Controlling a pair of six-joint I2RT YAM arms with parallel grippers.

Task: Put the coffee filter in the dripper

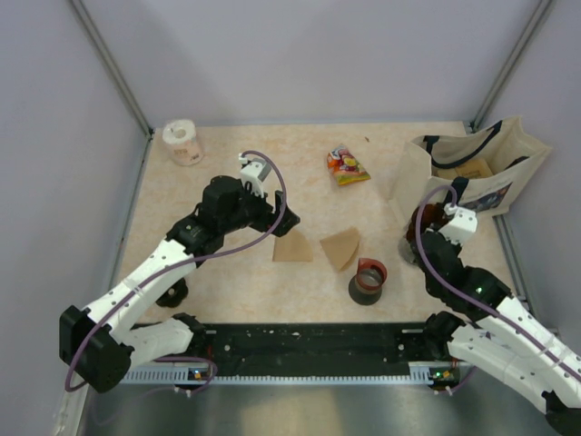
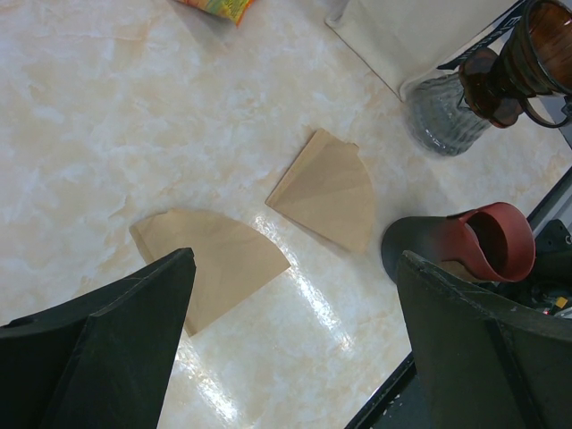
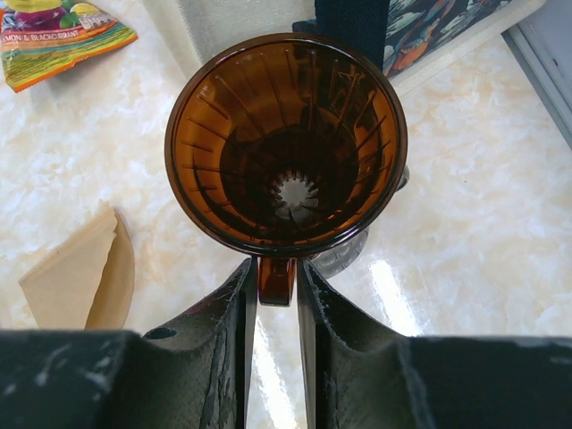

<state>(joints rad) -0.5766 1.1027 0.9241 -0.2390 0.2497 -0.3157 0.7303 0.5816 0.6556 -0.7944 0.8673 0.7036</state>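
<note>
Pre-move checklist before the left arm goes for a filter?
1. The dripper is empty: ok.
2. The right tool is shut on the handle: ok.
3. The left tool is open above the left filter: ok.
4. The right filter lies apart, no overlap: ok.
5. A filter is held: not ok, both lie flat on the table.
6. The dripper is seated on the glass cup: cannot tell.
</note>
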